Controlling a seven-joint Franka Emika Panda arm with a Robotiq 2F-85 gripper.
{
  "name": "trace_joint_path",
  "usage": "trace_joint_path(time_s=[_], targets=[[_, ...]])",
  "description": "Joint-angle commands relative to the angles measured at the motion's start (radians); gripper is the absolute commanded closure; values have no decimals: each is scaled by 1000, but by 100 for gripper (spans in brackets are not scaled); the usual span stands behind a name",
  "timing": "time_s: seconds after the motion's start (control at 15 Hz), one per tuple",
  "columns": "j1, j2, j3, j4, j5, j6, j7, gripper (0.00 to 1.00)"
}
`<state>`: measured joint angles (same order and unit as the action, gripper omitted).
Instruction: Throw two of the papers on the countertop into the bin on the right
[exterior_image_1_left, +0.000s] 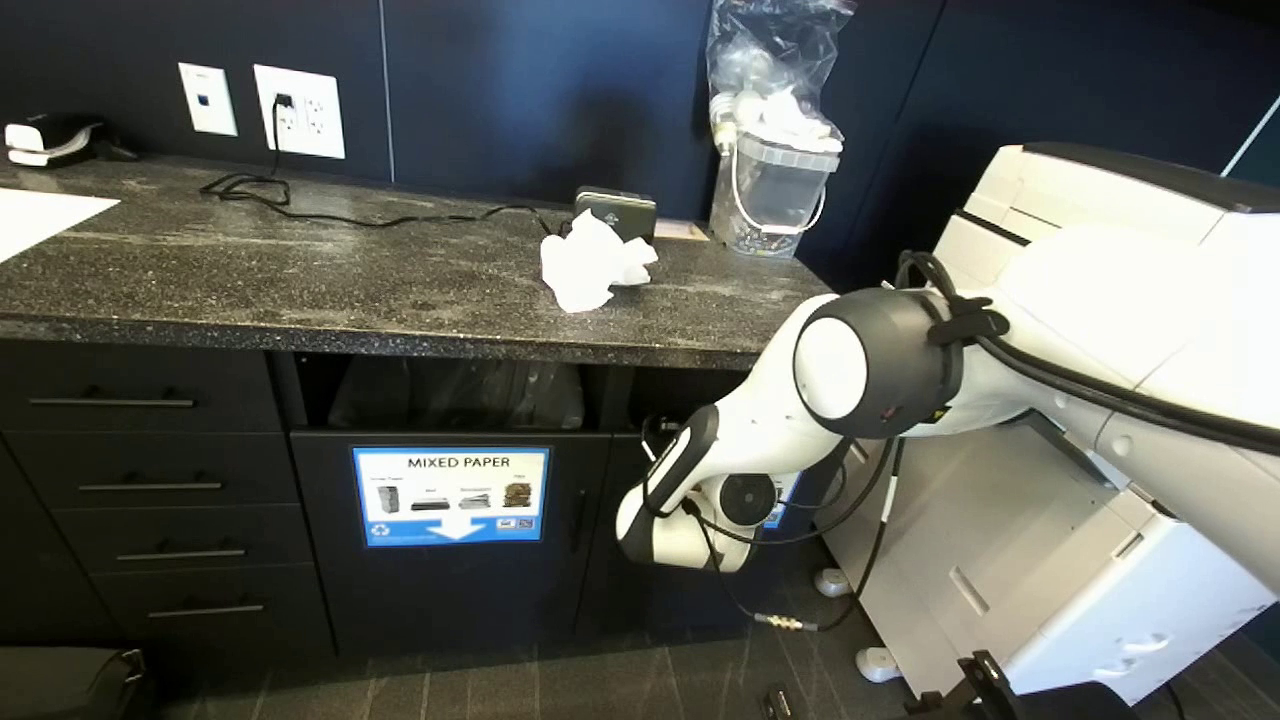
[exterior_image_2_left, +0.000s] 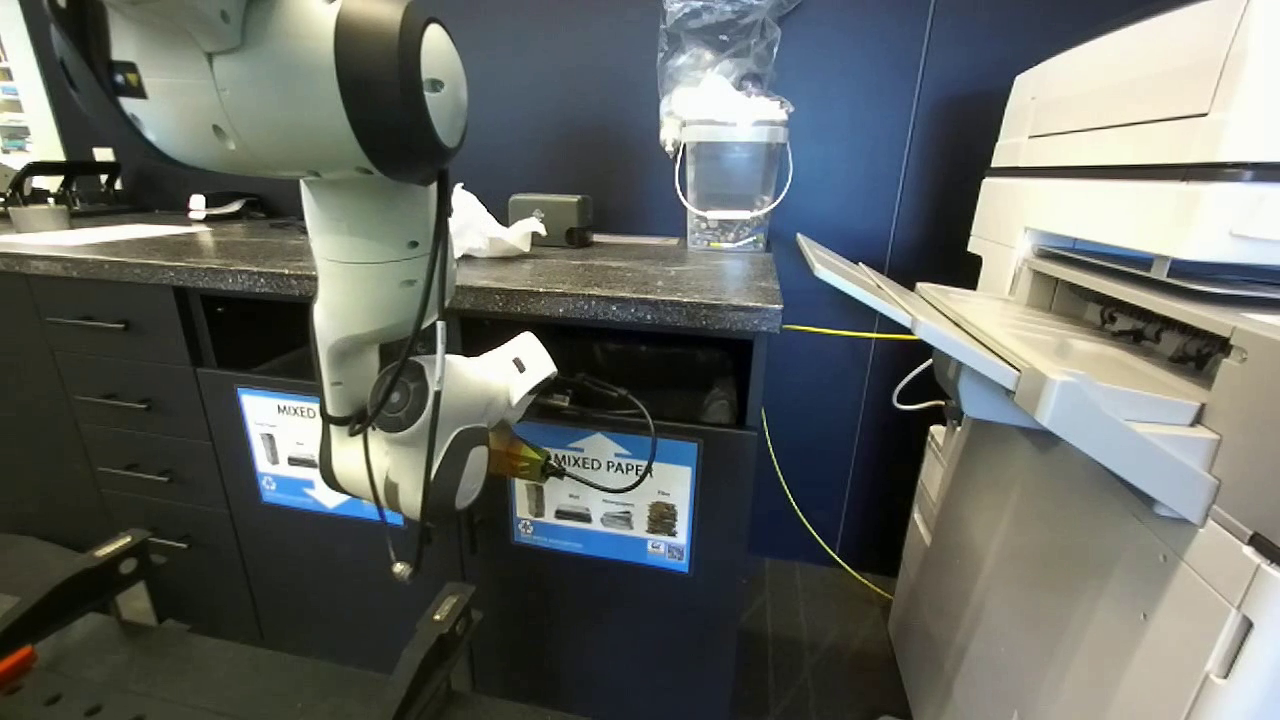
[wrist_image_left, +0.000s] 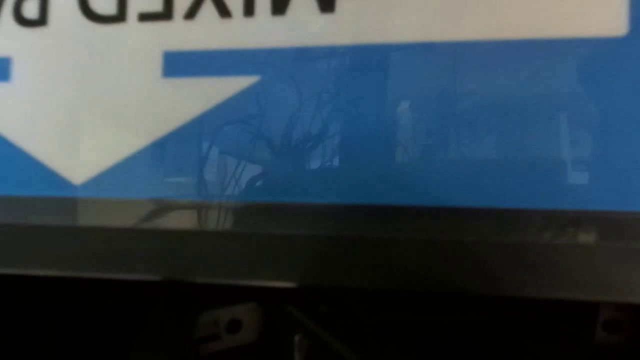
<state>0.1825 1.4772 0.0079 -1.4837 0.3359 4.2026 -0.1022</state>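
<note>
The countertop (exterior_image_1_left: 380, 275) is a long slab of dark speckled stone with its back edge against a navy wall (exterior_image_1_left: 540, 100). Crumpled white paper (exterior_image_1_left: 592, 262) lies on it toward the right end, between the front and back edges; whether it is one wad or two touching, I cannot tell. Just behind it, by the back edge, stands a small dark box (exterior_image_1_left: 630, 210), and a clear bucket (exterior_image_2_left: 738, 178) stands near the back right corner, topped by a clear plastic bag (exterior_image_2_left: 720, 45) with white items in it. A black cable (exterior_image_1_left: 372, 223) trails along the back from a wall outlet (exterior_image_1_left: 303, 113) toward the box. A flat white sheet (exterior_image_1_left: 45, 215) lies toward the left. Under the front edge come drawers (exterior_image_1_left: 150, 460) at the left, a compartment (exterior_image_1_left: 430, 600) signed MIXED PAPER, and, beneath the right end, the bin (exterior_image_2_left: 610, 630), whose blue-and-white sign (exterior_image_2_left: 605, 500) reads the same. The robot arm (exterior_image_2_left: 375, 260) bends down in front, its gripper (wrist_image_left: 420, 325) at the bin's slot (exterior_image_2_left: 690, 370); in the wrist view the fingers (wrist_image_left: 230, 325) show dimly, spread well apart, the space between them too dark to read. Beyond the countertop's right end stands a white printer (exterior_image_2_left: 1060, 560), and a yellow cable (exterior_image_2_left: 850, 333) runs between the two.
</note>
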Motion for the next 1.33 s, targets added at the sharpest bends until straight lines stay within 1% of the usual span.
trace_joint_path(time_s=[0.0,0.07,0.13,0.2,0.27,0.33,0.4,0.47,0.53,0.67,0.73,0.8,0.87,0.93,1.0,1.07,1.13,1.2,1.27], targets=[[159,46,-116,68,201,33,7,0],[208,7,-158,13,266,36,20,0],[278,7,-222,2,350,18,27,0],[248,10,-155,-41,363,108,-43,0],[404,17,-318,-29,500,17,44,0],[463,8,-347,-71,574,16,53,0],[397,10,-232,-81,569,126,-46,0],[564,9,-397,-112,711,21,33,0],[604,11,-402,-140,762,22,41,0],[611,11,-349,-146,824,68,-21,0],[681,11,-391,-183,872,15,19,0],[651,-53,-316,-259,820,64,40,0],[668,-45,-323,-252,841,25,30,0],[643,-79,-281,-282,819,26,14,0],[603,-139,-226,-348,755,60,35,0],[628,-165,-236,-400,760,15,74,0],[538,-195,-157,-389,738,41,13,0],[519,-267,-132,-479,693,43,35,0],[510,-306,-115,-519,687,26,39,0]])
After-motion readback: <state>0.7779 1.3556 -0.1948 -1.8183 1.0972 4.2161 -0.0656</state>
